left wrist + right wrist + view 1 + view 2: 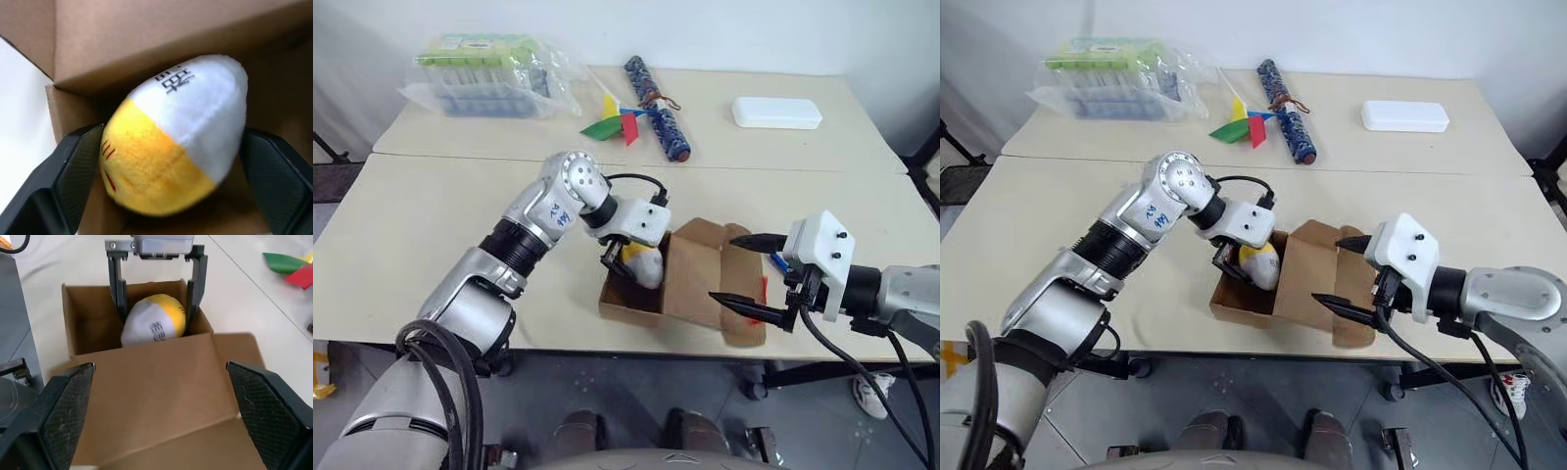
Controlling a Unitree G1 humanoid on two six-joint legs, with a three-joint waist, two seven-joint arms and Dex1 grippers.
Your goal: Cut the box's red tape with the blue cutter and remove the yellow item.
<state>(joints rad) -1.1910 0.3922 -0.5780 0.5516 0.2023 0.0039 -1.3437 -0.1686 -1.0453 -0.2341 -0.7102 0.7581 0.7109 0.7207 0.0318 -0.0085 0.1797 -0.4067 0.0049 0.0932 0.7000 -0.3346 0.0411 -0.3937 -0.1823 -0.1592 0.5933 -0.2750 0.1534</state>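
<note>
The box [685,279] sits open at the near edge of the bench [411,245], its flaps folded out toward the right. Bare bench lies to its left and behind it. Inside lies the yellow item [154,325], a yellow-and-white plush egg. The left gripper [155,298] reaches into the box, jaws spread wide with one finger on each side of the egg. The right gripper [744,269] hovers over the flaps, jaws fully apart and holding nothing. A red patch [764,291] shows on the flap by the right gripper.
</note>
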